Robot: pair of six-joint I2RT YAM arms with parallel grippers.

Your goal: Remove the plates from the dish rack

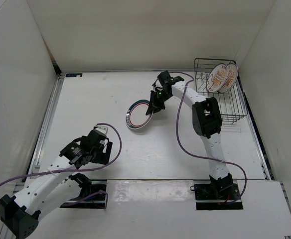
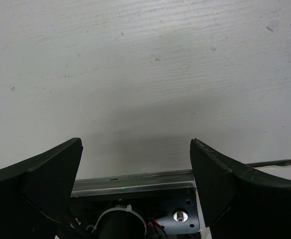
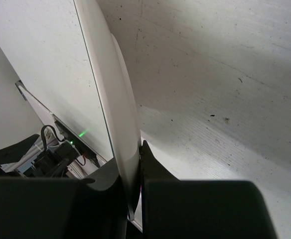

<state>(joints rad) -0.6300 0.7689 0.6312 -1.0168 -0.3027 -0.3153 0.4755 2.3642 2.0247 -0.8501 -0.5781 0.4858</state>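
A white plate with a dark green-and-red rim ring (image 1: 138, 114) hangs tilted just above the table's middle, and my right gripper (image 1: 153, 106) is shut on its right edge. In the right wrist view that plate (image 3: 113, 94) runs edge-on up from between the two black fingers (image 3: 155, 172). Two plates with orange sunburst centres (image 1: 218, 78) (image 1: 229, 73) stand upright at the far end of the black wire dish rack (image 1: 230, 107) at the right. My left gripper (image 1: 98, 147) sits low at the near left, open and empty, with only bare table between its fingers (image 2: 210, 174).
White walls close the table on the left, back and right. A metal rail (image 1: 48, 117) runs along the left edge. Purple cables (image 1: 183, 144) loop off both arms. The right arm's elbow (image 1: 206, 117) overlaps the rack's near left corner.
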